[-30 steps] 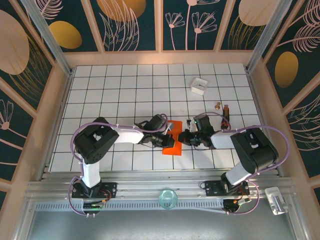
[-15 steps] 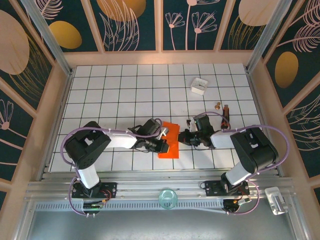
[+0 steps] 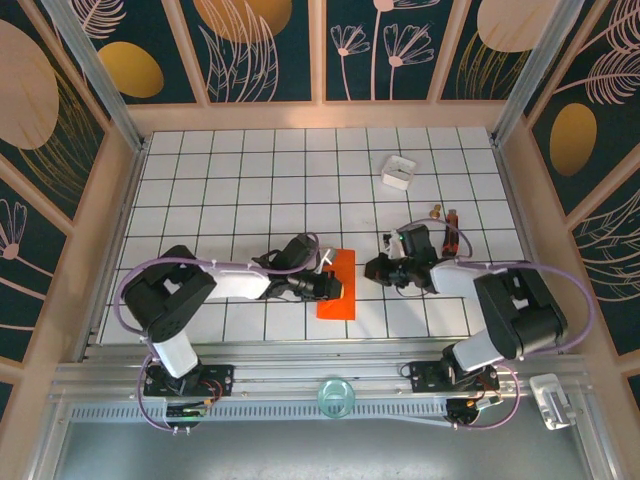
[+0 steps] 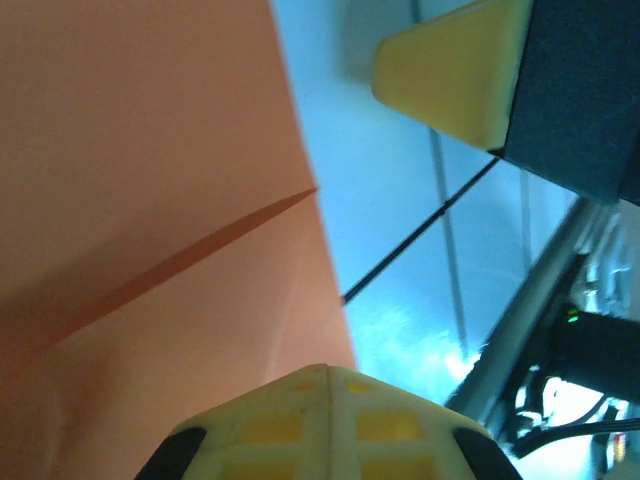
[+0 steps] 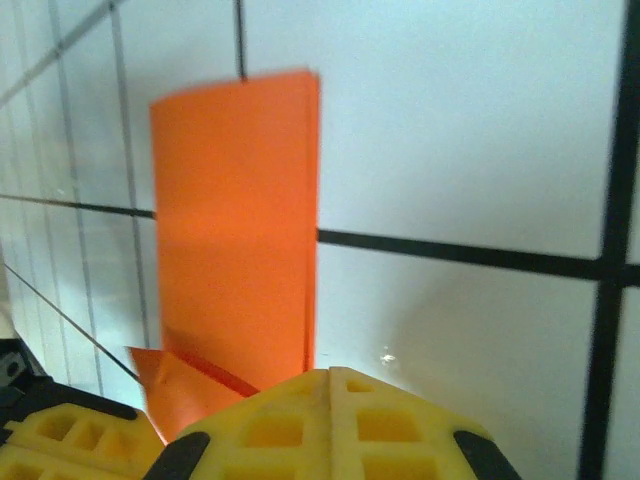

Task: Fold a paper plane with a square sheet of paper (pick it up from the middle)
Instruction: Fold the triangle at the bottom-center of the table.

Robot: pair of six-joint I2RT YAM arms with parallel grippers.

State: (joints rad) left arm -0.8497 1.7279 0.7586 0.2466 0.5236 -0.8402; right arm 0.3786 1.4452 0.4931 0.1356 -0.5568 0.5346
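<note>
The square sheet of paper [image 3: 338, 288] lies folded into a narrow orange-red strip about one tile wide and two long, in the middle of the table near the front. In the right wrist view the paper [image 5: 235, 230] shows a creased flap at its near left corner. My left gripper [image 3: 330, 287] is shut, its tips over the middle of the strip; the paper [image 4: 150, 200] spreads beyond its fingertips [image 4: 330, 372]. My right gripper [image 3: 374, 270] is shut and empty, about half a tile to the right of the paper, not touching it.
A small white box [image 3: 397, 172] sits at the back right. Small brown and red bits [image 3: 445, 215] lie beside the right arm. A clear cup [image 3: 335, 395] stands on the front rail. Wooden frame walls [image 3: 120, 200] bound the tiled table.
The paper is still a narrow strip but now lies straighter. My left gripper hardly moved and is still over the strip. My right gripper drew back to the right, off the paper.
</note>
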